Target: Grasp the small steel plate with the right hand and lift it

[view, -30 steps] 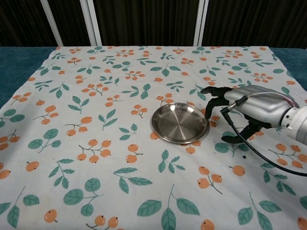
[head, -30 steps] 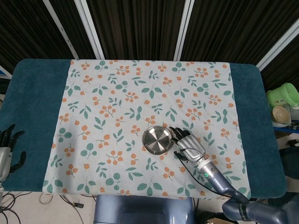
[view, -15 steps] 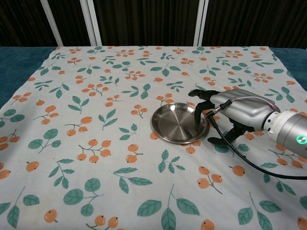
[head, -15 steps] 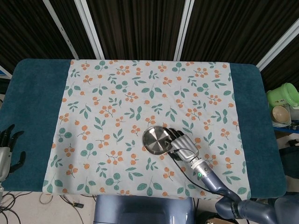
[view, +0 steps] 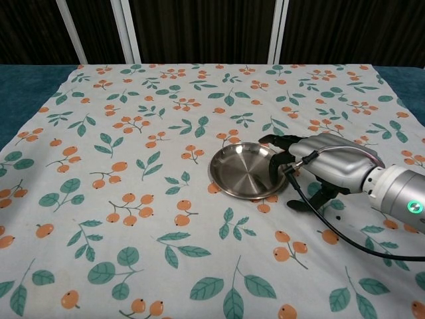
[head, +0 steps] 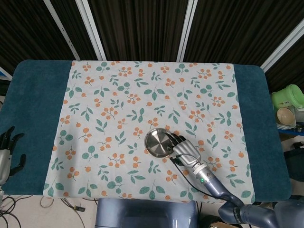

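The right hand (view: 319,166), silver with dark fingers, lies low on the table at the right edge of the small round shiny steel plate (view: 247,173). Its dark fingers (view: 277,154) reach over the plate's right rim and point down into the dish. The thumb sits lower, on the near side by the cloth. I think the hand is set this way so the rim can be pinched from above and below. The fingers are curled at the rim, but I cannot tell if they squeeze it yet. The plate looks flat on the cloth, not lifted.

The plate rests right side up on the white cloth with orange berries and green leaves (head: 118,109), a bit right of the middle and near the middle from front to back. A thin plate lying flat is hard to pick up, so going for the raised rim makes sense. A black cable (view: 332,222) runs from the hand along the arm.

The cloth covers the blue-green soft table top (head: 35,104). Far off to the left, the left hand (head: 8,154) waits at the table edge with its dark fingers spread and nothing in them. It is not needed for this job.
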Robot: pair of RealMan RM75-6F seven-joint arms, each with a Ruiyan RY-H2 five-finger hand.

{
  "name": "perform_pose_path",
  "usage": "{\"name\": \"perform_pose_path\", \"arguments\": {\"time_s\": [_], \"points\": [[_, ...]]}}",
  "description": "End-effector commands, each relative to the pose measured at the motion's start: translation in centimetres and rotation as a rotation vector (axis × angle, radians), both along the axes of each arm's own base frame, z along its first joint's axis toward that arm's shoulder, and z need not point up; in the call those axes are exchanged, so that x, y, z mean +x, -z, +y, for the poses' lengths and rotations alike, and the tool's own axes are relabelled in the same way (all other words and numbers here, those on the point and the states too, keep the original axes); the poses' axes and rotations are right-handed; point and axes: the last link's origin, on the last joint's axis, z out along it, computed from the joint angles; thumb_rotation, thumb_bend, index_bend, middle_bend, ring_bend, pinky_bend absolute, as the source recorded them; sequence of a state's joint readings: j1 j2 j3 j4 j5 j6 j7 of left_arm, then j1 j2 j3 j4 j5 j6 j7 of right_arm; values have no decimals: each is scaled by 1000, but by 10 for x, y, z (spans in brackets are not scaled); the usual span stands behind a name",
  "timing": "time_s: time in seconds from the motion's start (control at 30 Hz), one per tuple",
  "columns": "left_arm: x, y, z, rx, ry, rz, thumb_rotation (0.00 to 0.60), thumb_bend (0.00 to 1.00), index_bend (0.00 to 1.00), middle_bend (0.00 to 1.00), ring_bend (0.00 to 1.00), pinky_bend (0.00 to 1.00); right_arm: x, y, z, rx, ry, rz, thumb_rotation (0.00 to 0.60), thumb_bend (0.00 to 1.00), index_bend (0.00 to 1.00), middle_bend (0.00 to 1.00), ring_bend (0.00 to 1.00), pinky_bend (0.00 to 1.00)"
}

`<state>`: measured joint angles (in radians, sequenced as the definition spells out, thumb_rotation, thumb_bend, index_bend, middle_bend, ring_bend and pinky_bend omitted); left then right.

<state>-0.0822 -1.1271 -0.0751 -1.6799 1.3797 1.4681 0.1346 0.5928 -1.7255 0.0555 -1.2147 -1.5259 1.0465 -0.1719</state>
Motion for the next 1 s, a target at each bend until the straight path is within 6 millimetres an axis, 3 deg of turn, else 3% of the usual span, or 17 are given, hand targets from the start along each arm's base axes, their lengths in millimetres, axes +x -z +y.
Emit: {"name": "perform_pose_path", "arguments": {"time_s": [0.03,0.3,1.0], "points": [[0,0,0,0,-1,0,600,443,165,2,52,0,0,2,1,1,-3,-1,600,377,450,53,105,240],[0,-1,0,4,-2,-3,600,443,165,2,52,0,5,6,1,4,-18,-19,600,399,506,62,108,240],[0,-1,1,12,-11,-5,600,443,165,2,53,0,19,21,-3,15,-29,-29,600,408,529,62,109,240]]}}
